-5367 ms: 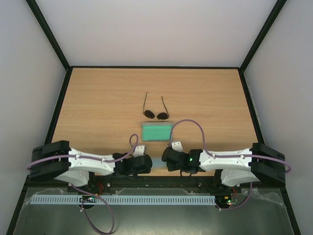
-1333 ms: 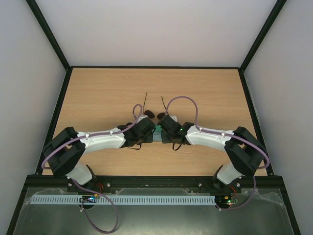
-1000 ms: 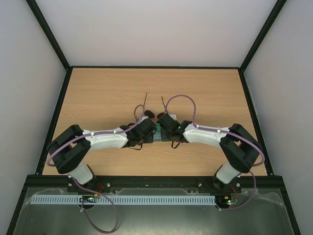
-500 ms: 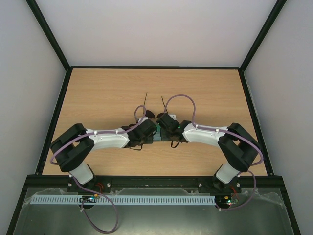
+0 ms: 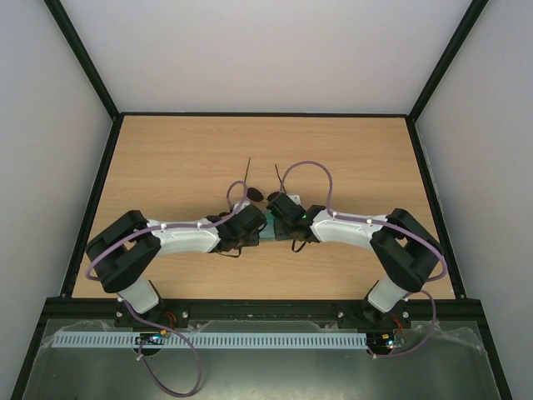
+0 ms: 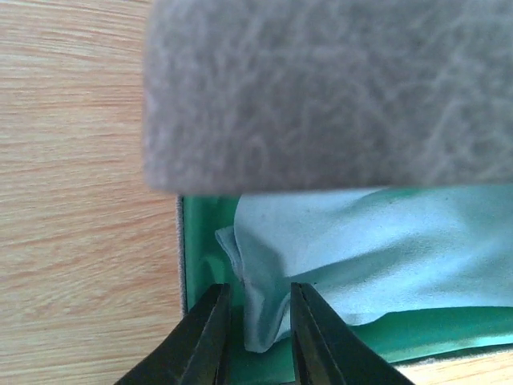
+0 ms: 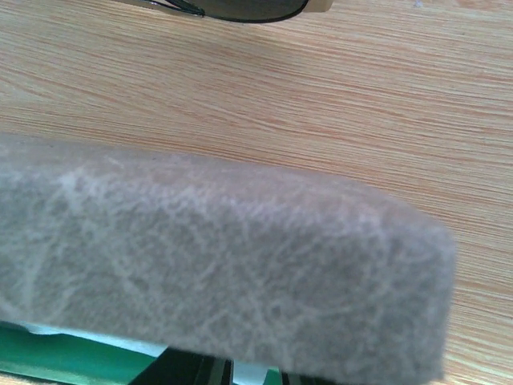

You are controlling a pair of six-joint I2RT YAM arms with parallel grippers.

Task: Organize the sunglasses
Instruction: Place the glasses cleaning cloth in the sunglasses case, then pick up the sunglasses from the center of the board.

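Observation:
The sunglasses [image 5: 255,194] lie open on the table just behind the case, their temple arms pointing away; one dark lens [image 7: 240,10] shows at the top of the right wrist view. The grey case [image 5: 267,232] stands open with its lid [image 6: 321,96] raised, and the light blue cloth [image 6: 361,249] lies on its teal inside. My left gripper [image 6: 258,337] is inside the case's left end, jaws a little apart round a raised fold of the cloth, with a gap at the left finger. My right gripper [image 7: 255,375] is low behind the lid [image 7: 216,273], mostly hidden, with a strip of cloth between its fingers.
Both arms meet over the case at the table's middle [image 5: 266,221]. Bare wood [image 5: 166,158] runs to black rails at the left, right and far edges.
Both arms have reached out from their folded rest pose to the case. Over the last second they have only shifted slightly; the sunglasses have not moved.

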